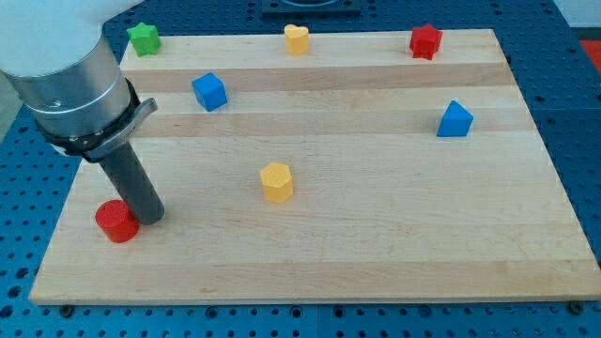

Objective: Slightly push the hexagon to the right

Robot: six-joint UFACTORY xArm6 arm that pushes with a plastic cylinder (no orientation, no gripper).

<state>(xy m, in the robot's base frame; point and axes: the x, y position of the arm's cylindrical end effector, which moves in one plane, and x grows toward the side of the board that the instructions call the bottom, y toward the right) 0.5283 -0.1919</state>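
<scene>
While my tip (150, 218) rests just beside the red cylinder (116, 221) at the board's (376, 253) lower left, the yellow hexagon (277, 181) stands well apart to its right, near the middle, upright and untouched. My rod ends bare and grips nothing. Seven blocks: two yellow, counting the heart (297, 38); two red, counting the star (425, 40); two blue (209, 91) (454, 119); one green (144, 38).

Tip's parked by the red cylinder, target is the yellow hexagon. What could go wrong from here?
1. My tip sits touching or nearly touching the red cylinder at the view's lower left; a careless start could drag it along.
2. The yellow hexagon lies well to the view's right of my tip; arriving fast could turn "slightly" into a long shove.
3. An off-centre contact might send the hexagon diagonally across the board rather than straight right.
</scene>
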